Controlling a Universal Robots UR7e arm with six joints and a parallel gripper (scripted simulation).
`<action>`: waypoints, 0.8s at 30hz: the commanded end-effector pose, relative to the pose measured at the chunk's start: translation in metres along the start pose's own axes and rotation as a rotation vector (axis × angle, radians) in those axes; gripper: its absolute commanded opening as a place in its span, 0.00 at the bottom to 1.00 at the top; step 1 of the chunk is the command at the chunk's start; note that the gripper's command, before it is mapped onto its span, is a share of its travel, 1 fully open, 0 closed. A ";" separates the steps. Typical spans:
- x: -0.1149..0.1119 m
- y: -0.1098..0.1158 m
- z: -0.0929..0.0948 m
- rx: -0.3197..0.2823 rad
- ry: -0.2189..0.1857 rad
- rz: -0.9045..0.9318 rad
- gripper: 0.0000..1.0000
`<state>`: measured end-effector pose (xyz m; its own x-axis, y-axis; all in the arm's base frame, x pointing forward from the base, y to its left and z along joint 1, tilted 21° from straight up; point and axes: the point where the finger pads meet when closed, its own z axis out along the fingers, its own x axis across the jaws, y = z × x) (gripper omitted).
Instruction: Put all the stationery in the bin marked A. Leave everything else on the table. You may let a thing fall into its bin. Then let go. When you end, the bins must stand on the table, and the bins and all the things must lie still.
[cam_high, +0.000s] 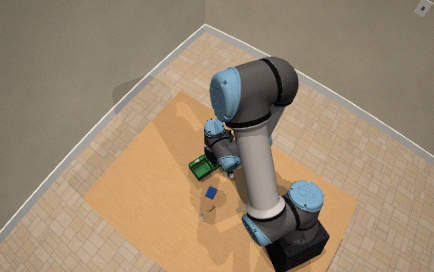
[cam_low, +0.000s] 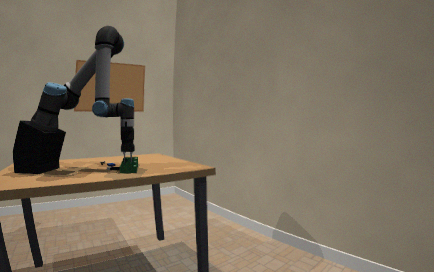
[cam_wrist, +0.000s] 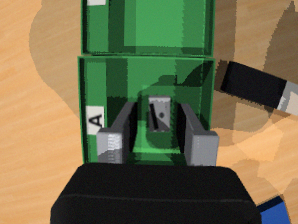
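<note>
The green bin marked A (cam_wrist: 96, 75) (cam_high: 201, 177) stands on the table (cam_high: 135, 190). My gripper (cam_wrist: 157, 118) (cam_low: 128, 155) points down over it and is open, with a finger to each side of a small grey sharpener (cam_wrist: 161, 120). The sharpener appears to lie on the bin floor, with a gap to both fingers. An eraser-like block (cam_wrist: 255, 86) (cam_high: 231, 175), black with a pale end, lies outside the bin on its right in the wrist view. In the top view the arm hides my fingertips.
A second green bin (cam_wrist: 150, 25) stands against bin A, its label cut off. A blue block (cam_wrist: 278, 212) (cam_high: 211, 192) lies on the table near bin A. A small yellowish thing (cam_high: 211, 209) and a small pale thing (cam_high: 202, 217) lie beyond it, too small to name.
</note>
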<state>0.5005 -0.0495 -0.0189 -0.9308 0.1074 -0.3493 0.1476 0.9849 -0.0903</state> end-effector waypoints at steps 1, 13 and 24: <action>-0.001 0.000 -0.007 0.000 -0.002 0.000 0.62; -0.001 0.000 -0.020 0.000 -0.002 0.000 0.62; -0.001 0.000 -0.045 0.000 -0.002 0.000 0.62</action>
<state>0.4875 -0.0441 0.0186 -0.9300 0.1070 -0.3515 0.1476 0.9849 -0.0908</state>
